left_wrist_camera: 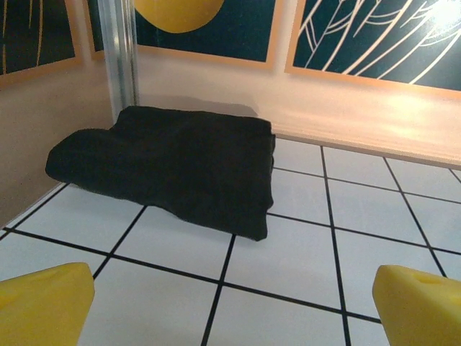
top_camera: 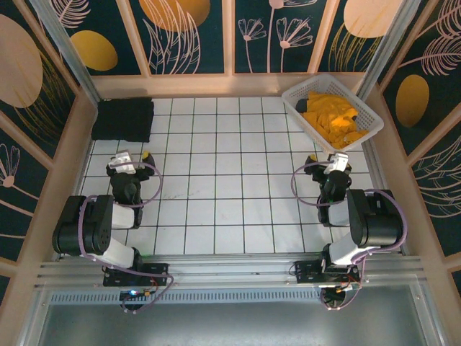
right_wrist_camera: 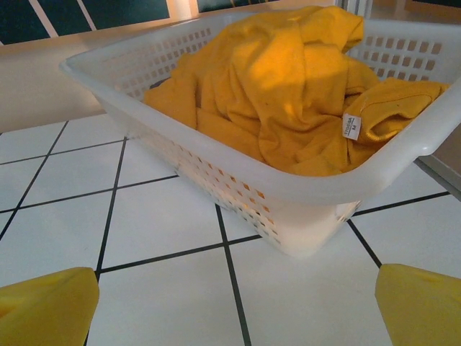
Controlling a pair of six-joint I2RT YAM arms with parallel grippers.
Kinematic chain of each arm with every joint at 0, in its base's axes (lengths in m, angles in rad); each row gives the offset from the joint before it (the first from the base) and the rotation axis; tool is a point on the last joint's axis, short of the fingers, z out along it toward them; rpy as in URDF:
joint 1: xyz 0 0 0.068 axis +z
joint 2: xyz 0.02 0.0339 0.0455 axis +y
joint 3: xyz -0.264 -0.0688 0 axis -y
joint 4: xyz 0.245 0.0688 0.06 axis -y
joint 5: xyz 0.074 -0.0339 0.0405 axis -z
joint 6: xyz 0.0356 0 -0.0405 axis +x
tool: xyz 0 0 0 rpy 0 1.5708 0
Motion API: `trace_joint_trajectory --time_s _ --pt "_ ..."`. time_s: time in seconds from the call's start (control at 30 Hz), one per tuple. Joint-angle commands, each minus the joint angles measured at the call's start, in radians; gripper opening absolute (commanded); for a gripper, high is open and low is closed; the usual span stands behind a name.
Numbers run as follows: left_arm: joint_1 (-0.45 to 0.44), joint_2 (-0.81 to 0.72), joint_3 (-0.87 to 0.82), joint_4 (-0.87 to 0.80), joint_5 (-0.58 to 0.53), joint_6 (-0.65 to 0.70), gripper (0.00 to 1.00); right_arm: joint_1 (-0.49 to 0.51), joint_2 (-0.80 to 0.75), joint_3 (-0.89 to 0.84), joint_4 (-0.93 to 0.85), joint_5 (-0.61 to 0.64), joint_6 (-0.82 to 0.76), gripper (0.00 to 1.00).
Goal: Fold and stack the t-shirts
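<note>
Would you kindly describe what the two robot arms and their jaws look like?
The left arm and right arm match: bulky rounded black joint housings joined by white links, with thin purple cables looping alongside. Each carries a small white block near its tip. The jaws are bright yellow, blunt and wedge-shaped.
</note>
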Motion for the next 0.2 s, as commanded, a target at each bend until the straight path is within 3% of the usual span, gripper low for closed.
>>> trace_joint_trajectory --time_s 0.0,0.17 --pt "-0.003 -0.013 -0.010 0.014 -0.005 0.019 0.99 -0.007 0.005 0.012 0.046 -0.014 0.001 0.99" --pt "-0.001 -0.012 -0.009 0.015 -0.005 0.019 0.99 -0.007 0.005 0.012 0.044 -0.019 0.001 0.99"
